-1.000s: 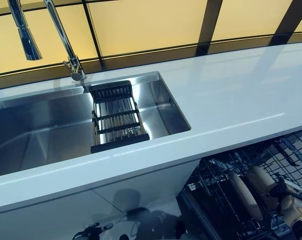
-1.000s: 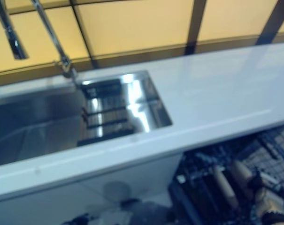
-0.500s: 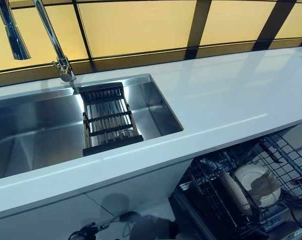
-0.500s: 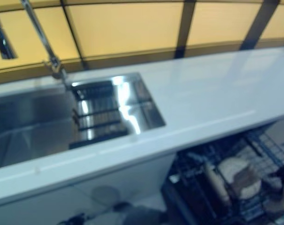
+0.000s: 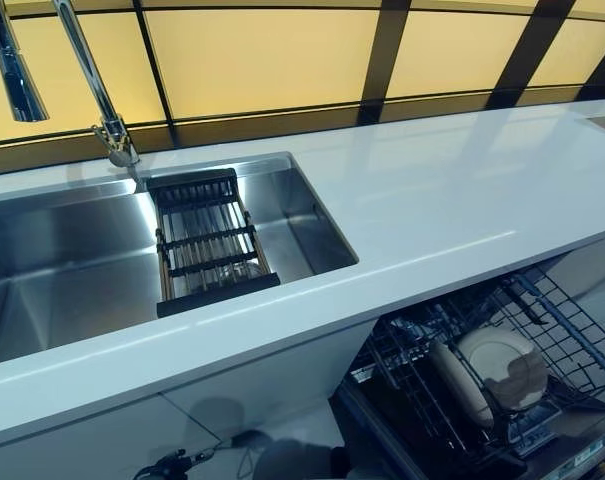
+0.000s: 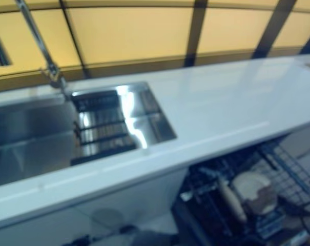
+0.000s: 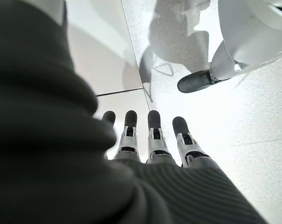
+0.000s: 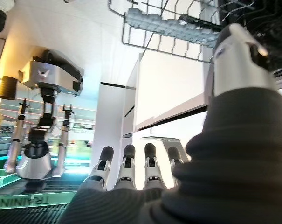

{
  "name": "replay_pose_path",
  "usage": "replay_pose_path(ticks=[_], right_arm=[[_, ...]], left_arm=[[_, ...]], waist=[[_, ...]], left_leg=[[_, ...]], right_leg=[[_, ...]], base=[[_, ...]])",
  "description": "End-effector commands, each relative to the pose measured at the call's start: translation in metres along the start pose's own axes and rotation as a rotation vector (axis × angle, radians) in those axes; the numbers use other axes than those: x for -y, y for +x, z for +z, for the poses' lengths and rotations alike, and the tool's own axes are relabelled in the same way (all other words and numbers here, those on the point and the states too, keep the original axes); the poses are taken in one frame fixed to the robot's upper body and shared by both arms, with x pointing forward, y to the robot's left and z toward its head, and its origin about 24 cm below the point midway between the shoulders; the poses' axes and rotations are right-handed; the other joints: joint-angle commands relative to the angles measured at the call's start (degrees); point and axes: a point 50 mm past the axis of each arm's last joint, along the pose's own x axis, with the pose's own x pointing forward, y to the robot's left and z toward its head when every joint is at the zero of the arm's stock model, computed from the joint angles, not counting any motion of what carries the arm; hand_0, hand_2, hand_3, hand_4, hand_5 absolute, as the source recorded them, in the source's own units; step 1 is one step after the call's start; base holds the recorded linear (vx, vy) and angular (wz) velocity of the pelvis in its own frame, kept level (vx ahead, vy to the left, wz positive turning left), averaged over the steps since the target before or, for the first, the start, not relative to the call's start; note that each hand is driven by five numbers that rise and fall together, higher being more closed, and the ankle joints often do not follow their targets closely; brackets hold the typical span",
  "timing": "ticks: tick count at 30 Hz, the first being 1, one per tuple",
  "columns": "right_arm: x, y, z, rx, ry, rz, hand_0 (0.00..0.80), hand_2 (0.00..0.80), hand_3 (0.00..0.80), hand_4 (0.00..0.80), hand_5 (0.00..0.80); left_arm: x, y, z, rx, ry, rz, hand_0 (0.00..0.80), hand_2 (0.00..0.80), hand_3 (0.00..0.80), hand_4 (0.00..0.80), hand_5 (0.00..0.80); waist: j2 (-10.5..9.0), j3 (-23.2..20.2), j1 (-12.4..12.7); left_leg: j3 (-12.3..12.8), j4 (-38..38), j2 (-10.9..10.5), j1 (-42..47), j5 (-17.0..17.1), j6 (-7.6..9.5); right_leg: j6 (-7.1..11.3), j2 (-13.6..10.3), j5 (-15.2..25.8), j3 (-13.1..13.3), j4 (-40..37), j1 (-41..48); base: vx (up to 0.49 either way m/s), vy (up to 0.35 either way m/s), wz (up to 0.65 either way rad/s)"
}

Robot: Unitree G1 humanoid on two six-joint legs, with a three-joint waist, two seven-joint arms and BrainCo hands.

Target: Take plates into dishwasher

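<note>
You are looking across a steel sink (image 5: 52, 260) with only a drying rack (image 5: 207, 240) in it and a bare white tabletop (image 5: 452, 200). At right, two cream plates (image 5: 487, 375) are standing in the dishwasher rack (image 5: 572, 340), so loading is looking barely begun. Left robot hand (image 7: 150, 140) is hanging and right robot hand (image 8: 131, 170) is held nearly level, both straight-fingered, holding nothing. The rack's far end is cut off.

Both eye views look down from above the worktop (image 5: 432, 200), sharing the sink (image 5: 72, 270) and dishwasher rack (image 5: 542, 340) below; each wrist view looks very closely along its own hand's fingers, away from the worktop
</note>
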Motion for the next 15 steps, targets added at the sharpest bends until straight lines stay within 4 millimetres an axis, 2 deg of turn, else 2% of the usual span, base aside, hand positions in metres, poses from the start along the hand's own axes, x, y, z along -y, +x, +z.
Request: replay_pose_path(ticks=[1,11,15], right_arm=[[0.025,0.006,-0.014,-0.082,0.062,-0.099,0.000,0.000,0.000,0.000,0.000],[0.005,0.000,-0.035,-0.189,0.246,-0.070,0.000,0.000,0.000,0.000,0.000],[-0.022,-0.009,-0.055,-0.275,0.319,0.020,0.000,0.000,0.000,0.000,0.000]], left_arm=[[-0.017,0.000,0.013,0.019,-0.035,0.058,0.000,0.000,0.000,0.000,0.000],[-0.015,0.001,0.012,0.013,-0.045,0.058,0.000,0.000,0.000,0.000,0.000],[-0.013,0.001,0.014,0.002,-0.015,0.057,0.000,0.000,0.000,0.000,0.000]], waist=[[-2.64,-0.30,0.57],[-2.48,-0.07,-0.27],[-2.46,1.37,-0.87]], left_leg=[[-0.33,0.09,0.70,0.99,-2.83,3.09],[0.22,0.09,0.17,2.12,-3.54,3.82],[1.05,1.57,-0.56,2.86,-3.99,5.22]], right_leg=[[3.95,-1.97,0.00,0.41,0.15,1.35],[3.78,-2.34,-0.44,0.64,0.62,2.53],[3.45,-2.60,-2.39,1.46,6.47,0.76]], base=[[0.010,0.033,-0.03],[0.002,0.046,-0.02],[-0.026,0.103,-0.05]])
